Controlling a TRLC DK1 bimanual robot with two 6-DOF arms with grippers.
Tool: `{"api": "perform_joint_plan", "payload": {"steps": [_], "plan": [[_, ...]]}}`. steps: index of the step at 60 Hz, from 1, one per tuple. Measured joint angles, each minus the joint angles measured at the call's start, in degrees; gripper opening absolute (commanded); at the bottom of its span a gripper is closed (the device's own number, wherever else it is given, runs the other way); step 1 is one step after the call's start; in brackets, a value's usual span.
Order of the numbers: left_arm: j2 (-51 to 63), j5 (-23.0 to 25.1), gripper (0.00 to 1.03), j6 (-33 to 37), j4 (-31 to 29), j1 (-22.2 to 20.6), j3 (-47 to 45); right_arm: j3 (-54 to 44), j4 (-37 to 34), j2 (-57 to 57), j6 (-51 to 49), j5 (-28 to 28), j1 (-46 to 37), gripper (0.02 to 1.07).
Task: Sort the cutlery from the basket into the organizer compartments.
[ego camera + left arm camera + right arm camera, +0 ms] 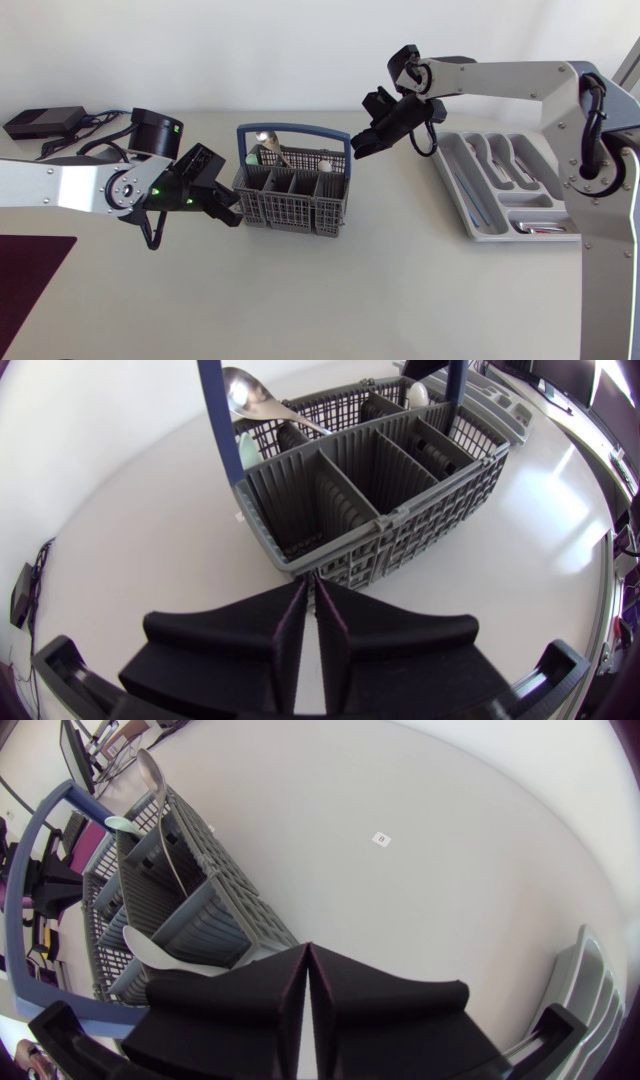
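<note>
White sticker (380, 838) on the tabletop (470, 880) carries print too small to read. Left gripper (228, 212), fingers pressed together and empty, sits just beside the grey cutlery basket's (292, 192) left end. Right gripper (358, 148), likewise closed and empty, hangs near its right end. A metal spoon (268, 143) stands inside; the organizer (505, 185) lies further right.

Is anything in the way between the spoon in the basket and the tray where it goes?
Nothing on the table blocks the way from basket to organizer. The right gripper hovers by the basket's end, and the blue handle stands close by the spoon.
</note>
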Motion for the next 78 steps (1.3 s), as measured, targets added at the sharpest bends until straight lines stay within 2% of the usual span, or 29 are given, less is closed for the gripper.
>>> {"api": "perform_joint_plan", "payload": {"steps": [15,26,41,57,78], "plan": [[4.2,0.0,0.04,0.0,2.0,1.1,2.8,4.4,0.0,2.3,0.8,-1.2,0.1,0.08],[6.5,0.0,0.04,0.0,2.6,3.1,2.8,5.4,-1.5,3.1,1.2,-5.0,0.5,0.08],[9.5,1.5,0.04,-0.4,2.8,5.2,6.1,-10.4,-0.9,-4.9,1.2,-6.9,0.5,0.08],[14.3,4.5,0.03,-1.9,2.8,5.5,11.5,-27.9,0.8,-19.6,0.5,-9.2,0.8,0.08],[20.3,4.9,0.04,-4.4,1.5,2.6,19.0,-39.7,3.1,-28.9,0.6,-10.0,5.8,0.08]]}}
